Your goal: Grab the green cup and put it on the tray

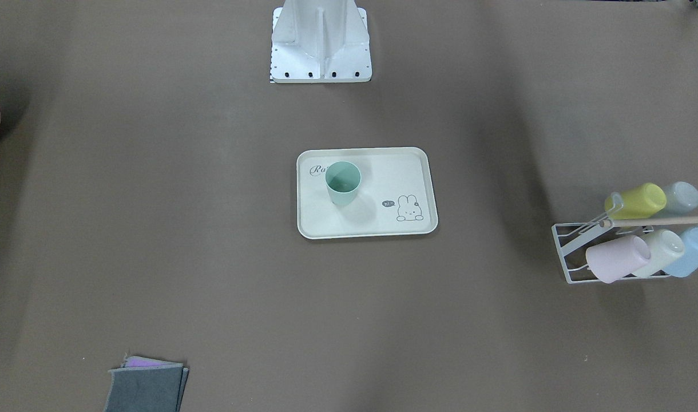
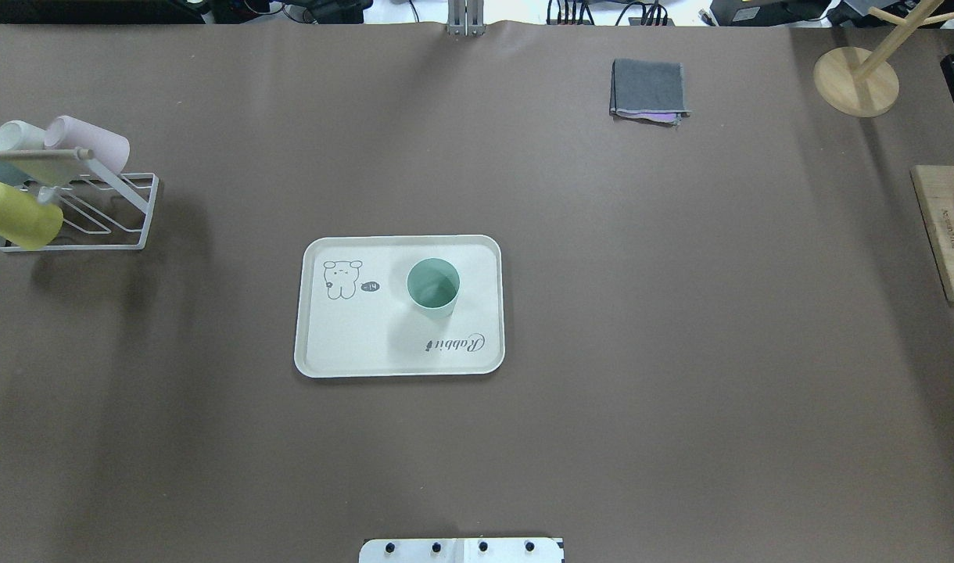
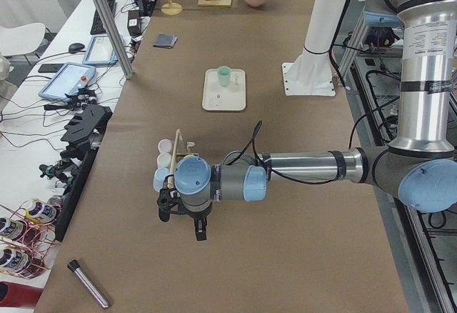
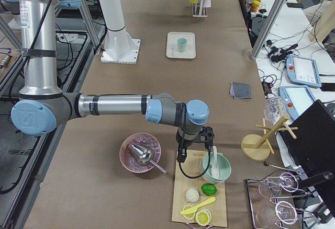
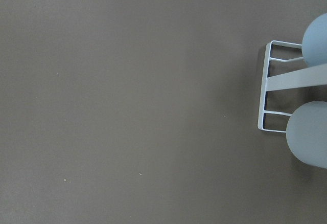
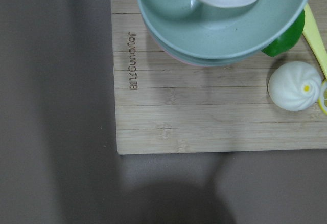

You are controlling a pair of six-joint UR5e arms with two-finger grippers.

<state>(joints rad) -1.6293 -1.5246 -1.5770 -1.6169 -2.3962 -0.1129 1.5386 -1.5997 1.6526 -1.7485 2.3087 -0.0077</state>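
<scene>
Brown paper-covered tabletop [image 2: 680, 352]; green cup [image 2: 432, 286] upright on tray [image 2: 320, 344] at centre; rack [image 2: 125, 211] and cloth [image 2: 649, 90] well apart; left gripper [image 3: 187, 216], right gripper [image 4: 194, 144]: empty, whether open or closed indiscernible; cluttered desks [image 3: 64, 77] alongside.

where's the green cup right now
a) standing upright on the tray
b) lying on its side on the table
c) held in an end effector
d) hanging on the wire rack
A: the green cup stands open end up on the tray, with nothing gripping it.
</scene>
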